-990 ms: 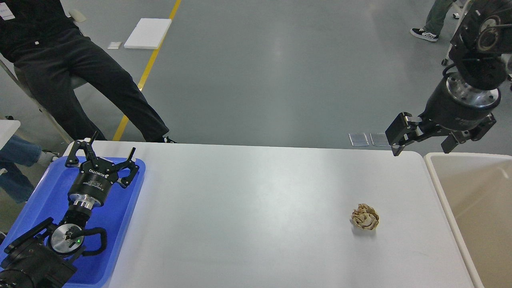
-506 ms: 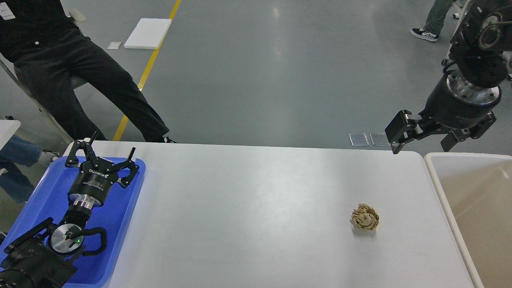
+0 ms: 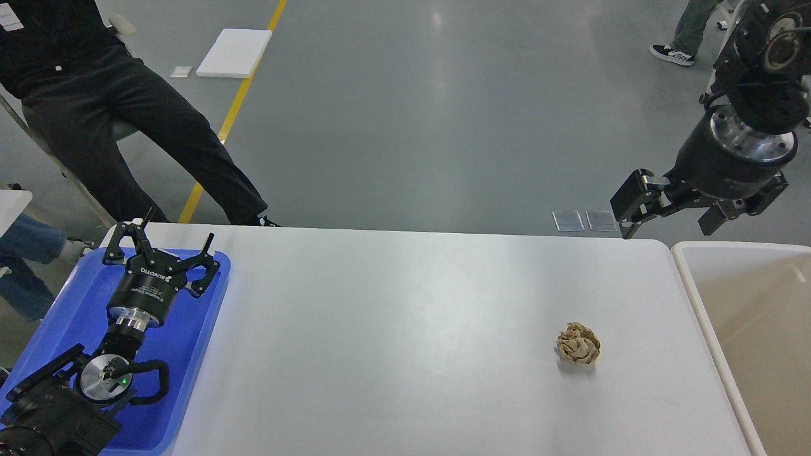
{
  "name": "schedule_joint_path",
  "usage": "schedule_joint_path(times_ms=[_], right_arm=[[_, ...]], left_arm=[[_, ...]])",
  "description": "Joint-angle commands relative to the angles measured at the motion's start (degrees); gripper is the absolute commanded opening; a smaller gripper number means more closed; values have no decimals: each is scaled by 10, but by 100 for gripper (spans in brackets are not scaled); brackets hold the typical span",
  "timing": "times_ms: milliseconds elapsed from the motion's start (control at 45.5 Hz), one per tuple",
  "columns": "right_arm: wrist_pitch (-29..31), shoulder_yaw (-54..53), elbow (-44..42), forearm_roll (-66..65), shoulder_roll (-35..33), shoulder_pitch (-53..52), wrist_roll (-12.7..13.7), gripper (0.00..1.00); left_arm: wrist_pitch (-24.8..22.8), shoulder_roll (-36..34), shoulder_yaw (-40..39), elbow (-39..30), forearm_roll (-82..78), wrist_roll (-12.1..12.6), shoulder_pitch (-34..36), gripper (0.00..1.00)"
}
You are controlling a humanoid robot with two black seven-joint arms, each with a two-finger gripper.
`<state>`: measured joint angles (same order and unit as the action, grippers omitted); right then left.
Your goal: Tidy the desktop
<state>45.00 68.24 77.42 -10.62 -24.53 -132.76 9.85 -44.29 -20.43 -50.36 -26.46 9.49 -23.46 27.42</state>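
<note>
The white desktop fills the middle of the head view. A crumpled brown paper ball lies on it at the right. My left gripper is open and empty, hovering over the blue tray at the desktop's left end. My right gripper is open and empty, held high above the desktop's far right corner, well beyond and to the right of the paper ball.
A cream-rimmed beige bin stands just off the desktop's right edge. A person in black trousers stands behind the far left corner. Another person's legs show at the far right.
My right gripper has risen slightly. The left arm and the paper ball have not moved.
</note>
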Motion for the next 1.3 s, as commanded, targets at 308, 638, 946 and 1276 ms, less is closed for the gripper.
schedule_joint_path(times_ms=[308, 638, 946, 1276], right_arm=[[0, -32, -8, 1, 2, 27, 0, 100], [-42, -61, -21, -9, 11, 113, 3, 100], [0, -47, -9, -5, 0, 105, 3, 100], [0, -50, -10, -2, 0, 115, 3, 100]], left_arm=[[0, 0, 0, 0, 0, 0, 0, 99], [0, 0, 0, 0, 0, 0, 0, 99], [0, 0, 0, 0, 0, 0, 0, 99], [0, 0, 0, 0, 0, 0, 0, 99]])
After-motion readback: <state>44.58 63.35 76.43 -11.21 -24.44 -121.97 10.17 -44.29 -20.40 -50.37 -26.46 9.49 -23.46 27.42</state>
